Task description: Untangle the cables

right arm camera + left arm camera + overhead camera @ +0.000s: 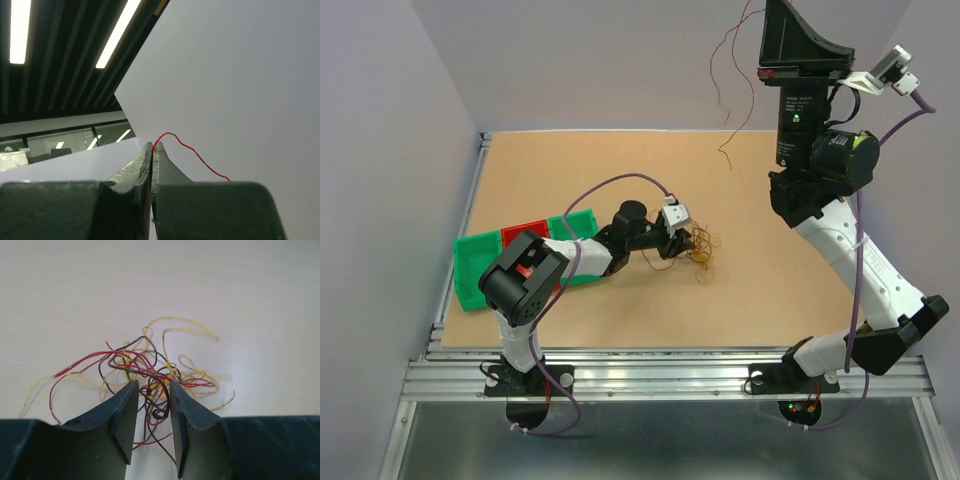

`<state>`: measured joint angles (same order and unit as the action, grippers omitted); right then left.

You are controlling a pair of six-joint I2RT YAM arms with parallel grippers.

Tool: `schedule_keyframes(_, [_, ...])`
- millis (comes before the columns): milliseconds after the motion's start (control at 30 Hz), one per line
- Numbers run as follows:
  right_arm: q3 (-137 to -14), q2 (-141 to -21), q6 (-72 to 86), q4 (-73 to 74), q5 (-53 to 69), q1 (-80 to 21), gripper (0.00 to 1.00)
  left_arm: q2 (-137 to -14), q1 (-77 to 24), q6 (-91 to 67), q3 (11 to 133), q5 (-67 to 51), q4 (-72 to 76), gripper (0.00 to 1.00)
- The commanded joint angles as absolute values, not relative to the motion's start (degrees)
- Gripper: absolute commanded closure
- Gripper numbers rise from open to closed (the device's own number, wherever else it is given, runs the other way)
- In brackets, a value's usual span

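Bins (475, 270): green and red, well left of the cables, on the table (620, 160).
Left gripper (152, 385): at the cables' left edge, low over the table, jaws parted. Several strands ran between the fingers, unclamped.
Cables (145, 357): a loose knot of red, yellow and dark wires lying on the table.
Right gripper (152, 150): raised high, right of and beyond the cables, pinched tight on one red wire (187, 146) that trailed away free.

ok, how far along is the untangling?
Done: one red wire is out of the tangle, pinched in the shut right tool, held high above the table. In hand: the left tool is down at the tangle, jaws apart with several strands between them. Left: nearly everything; red, yellow and dark wires lie knotted together on the table.
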<state>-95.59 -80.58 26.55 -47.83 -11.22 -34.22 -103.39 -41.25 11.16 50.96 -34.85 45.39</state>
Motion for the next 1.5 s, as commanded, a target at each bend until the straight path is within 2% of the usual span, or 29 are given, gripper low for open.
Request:
schedule_keyframes(0, [-99.1,-79.7,25.7,-47.7,-14.2,-34.5,1.0,-102.3,-42.0,12.4,53.5,-33.1,45.6,0.59])
schedule_keyframes(200, [-100.8,-79.8,23.8,-47.6,-16.8,-34.5,0.99,-100.5,-42.1,12.7,53.2,-27.6,44.5,0.56])
schedule_keyframes(267, [-99.1,-79.3,24.2,-47.5,-15.4,-34.5,0.99,-99.2,-42.1,13.1,54.9,-26.2,41.9,0.47])
schedule_keyframes(300, [-96.8,-78.4,24.9,-47.5,-14.7,-34.5,0.99,-97.4,-42.1,13.5,56.2,-25.3,38.3,0.38])
schedule_keyframes(400, [-92.9,-76.7,25.5,-47.5,-14.8,-34.5,0.99,-91.3,-42.1,14.3,54.6,-24.3,37.2,0.23])
schedule_keyframes(433, [-91.8,-76.2,25.5,-47.5,-14.9,-34.5,0.99,-89.8,-42.1,14.6,53.3,-24.2,37.2,0.15])
schedule_keyframes(533, [-87.7,-75.0,25.1,-47.7,-15.1,-34.5,0.99,-84.2,-42.0,16.2,53.0,-21.7,34.1,0.12])
schedule_keyframes(700, [-83.4,-74.3,22.5,-47.2,-11.3,-34.5,0.99,-76.5,-40.7,20.7,54.9,-14.3,22.7,0.12])
schedule_keyframes(833, [-79.9,-73.6,22.6,-45.8,-6.8,-34.5,1.0,-71.9,-35.9,20.7,54.8,-11.4,18.9,0.11])
schedule_keyframes(1033, [-77.6,-75.8,26.3,-42.8,5.3,-34.6,1.0,-66.0,-19.7,11.8,54.0,-19.1,19.4,0.1])
schedule_keyframes(1133, [-77.5,-77.9,28.9,-42.5,9.8,-35.0,1.0,-61.4,-12.2,10.3,50.6,-28.9,21.7,0.06])
schedule_keyframes(1200, [-77.7,-79.4,30.0,-42.5,12.2,-35.8,1.0,-57.4,-9.6,9.4,48.5,-34.5,24.2,0.01])
schedule_keyframes(1467, [-78.8,-86.2,28.5,-42.0,16.3,-41.1,0.99,-53.5,-5.3,5.5,44.2,-51.0,29.5,0.01])
